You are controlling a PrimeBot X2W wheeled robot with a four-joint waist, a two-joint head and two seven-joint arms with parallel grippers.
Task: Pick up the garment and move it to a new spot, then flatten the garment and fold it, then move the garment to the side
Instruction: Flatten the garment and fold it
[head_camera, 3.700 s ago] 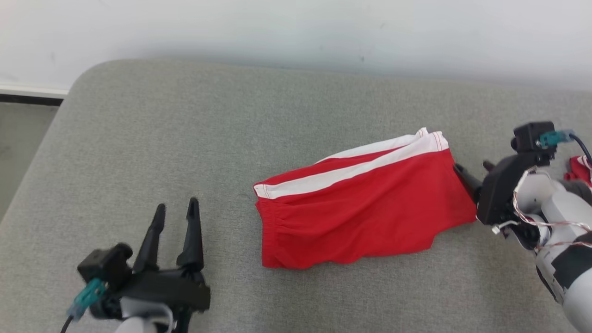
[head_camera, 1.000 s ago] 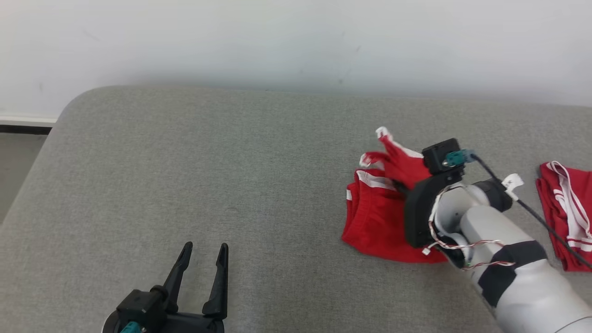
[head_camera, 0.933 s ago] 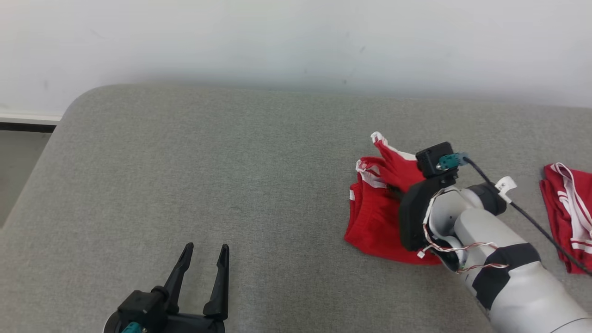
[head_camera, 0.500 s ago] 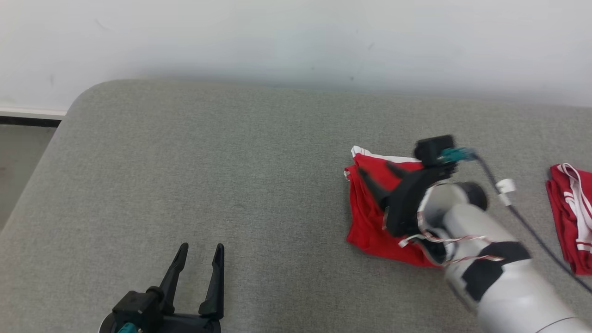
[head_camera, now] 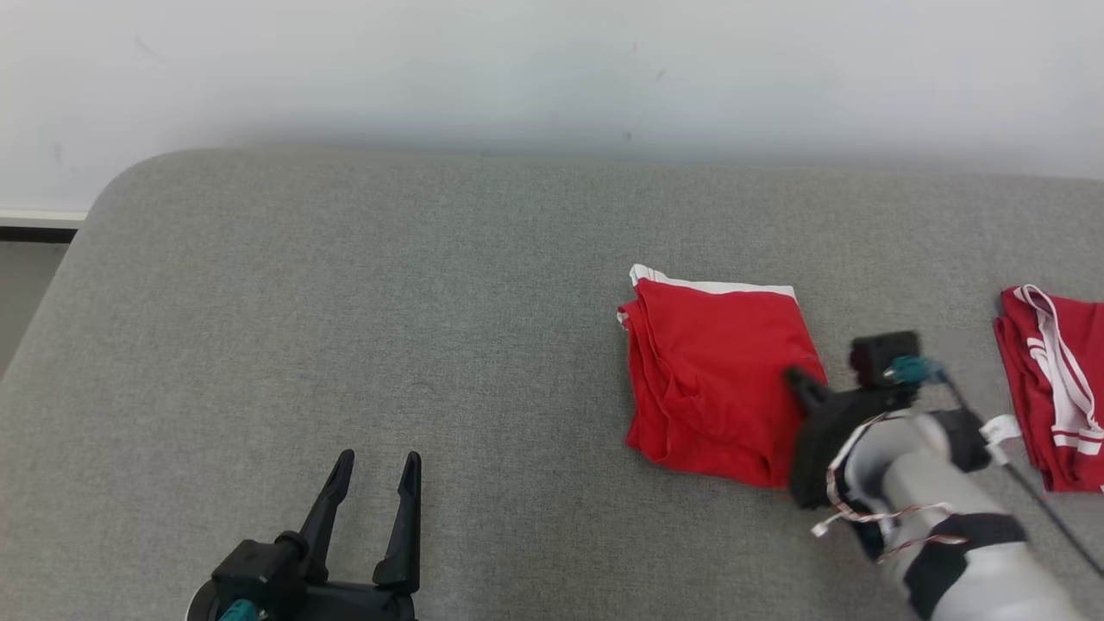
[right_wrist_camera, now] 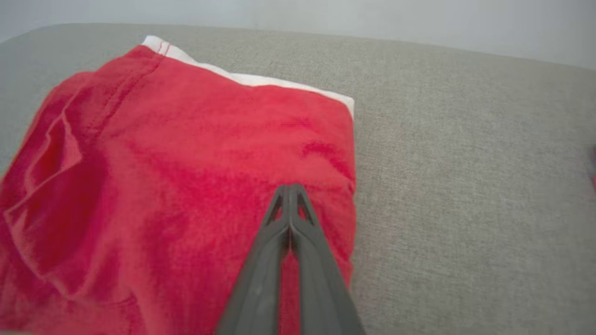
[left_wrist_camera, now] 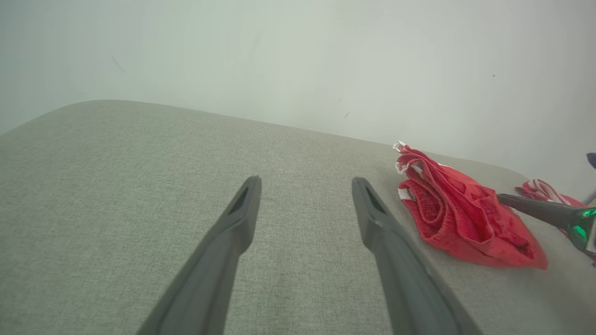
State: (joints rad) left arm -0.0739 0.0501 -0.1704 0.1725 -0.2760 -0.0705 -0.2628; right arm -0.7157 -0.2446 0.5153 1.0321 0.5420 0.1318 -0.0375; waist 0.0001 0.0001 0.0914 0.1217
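Note:
The garment (head_camera: 716,379) is a pair of red shorts with a white stripe, lying folded into a rough square on the grey padded surface (head_camera: 345,302), right of centre. My right gripper (head_camera: 793,377) is shut, its tips over the garment's right edge. In the right wrist view its fingers (right_wrist_camera: 289,188) press together above the red cloth (right_wrist_camera: 186,177) with nothing between them. My left gripper (head_camera: 373,461) stands open at the lower left, far from the garment; in its wrist view the fingers (left_wrist_camera: 305,184) frame bare grey surface, with the garment (left_wrist_camera: 461,209) off to the right.
A second red garment with white stripes (head_camera: 1048,397) lies folded at the far right edge, also in the left wrist view (left_wrist_camera: 542,190). A pale wall runs along the back. The surface's rounded corner and the floor (head_camera: 26,285) are at the left.
My right gripper let go of the raised half of the garment, which now lies folded flat. The gripper drew back to the right edge and shut. The left arm moved a little.

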